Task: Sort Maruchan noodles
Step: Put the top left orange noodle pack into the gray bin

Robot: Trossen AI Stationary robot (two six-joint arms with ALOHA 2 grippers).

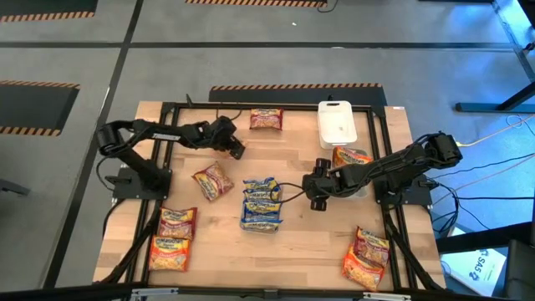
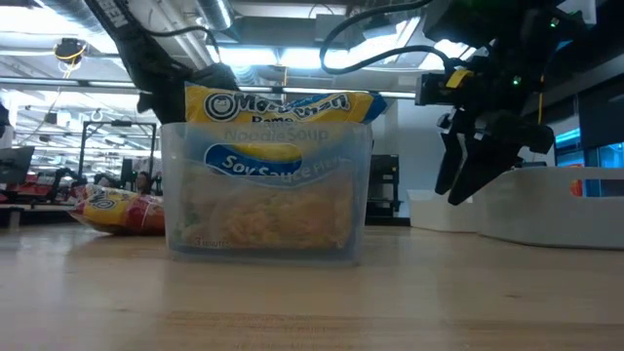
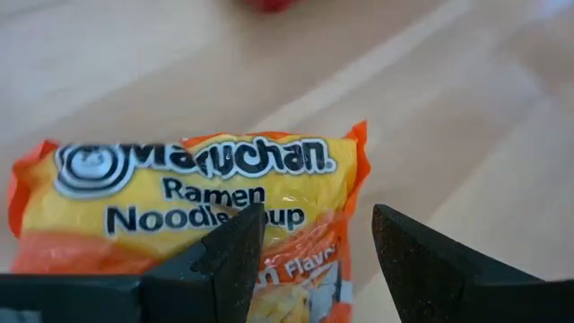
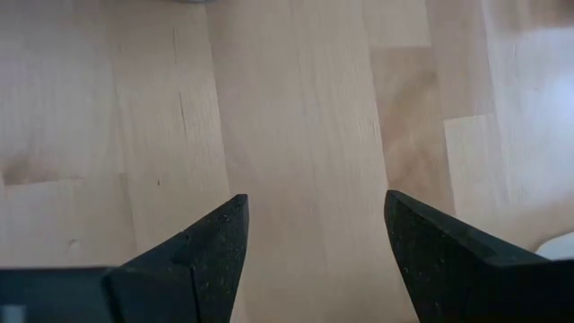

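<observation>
Left gripper (image 3: 314,260) is hovering with fingers parted and empty over an orange-and-yellow packet (image 3: 188,202) lying flat on the wooden table (image 1: 292,242), left of centre. Right gripper (image 1: 318,191) is hanging spread and empty over bare wood, just right of the clear container (image 2: 263,185) holding blue-and-yellow packets (image 2: 278,107) at the table's middle. Other Maruchan noodles (image 1: 171,238) are lying scattered toward the table's edges and corners, and a white bin (image 1: 336,123) is sitting near the far edge
</observation>
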